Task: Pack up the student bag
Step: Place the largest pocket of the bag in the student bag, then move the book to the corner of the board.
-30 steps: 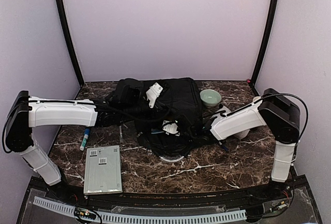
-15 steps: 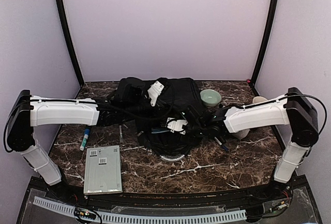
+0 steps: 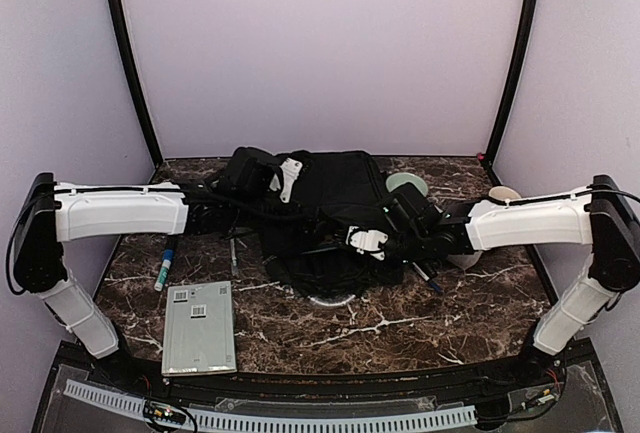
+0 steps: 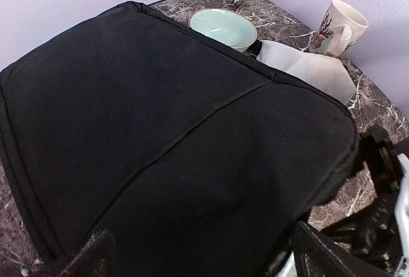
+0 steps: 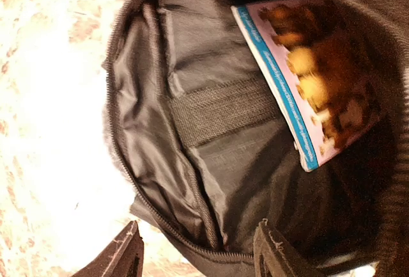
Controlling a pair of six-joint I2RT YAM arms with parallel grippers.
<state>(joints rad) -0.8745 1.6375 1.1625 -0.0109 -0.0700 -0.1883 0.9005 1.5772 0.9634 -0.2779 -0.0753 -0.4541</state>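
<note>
Student bag (image 3: pixel 330 203): one, black, flat on the worktop (image 3: pixel 400 318) between two claws.
The left claw (image 4: pixel 204 254) is spread wide over the bag's outer panel, gripping nothing. The right claw (image 5: pixel 198 251) is part open at the unzipped mouth, empty. One picture booklet (image 5: pixel 307 79) is half hidden inside the bag. Near-left of the bag lies one grey slab (image 3: pixel 198 326). To its right are one white pouch (image 4: pixel 307 66) and one green bowl (image 4: pixel 223 27), both partly behind its edge, and one mug (image 4: pixel 339 24). To its left is one pen (image 3: pixel 164 268).
</note>
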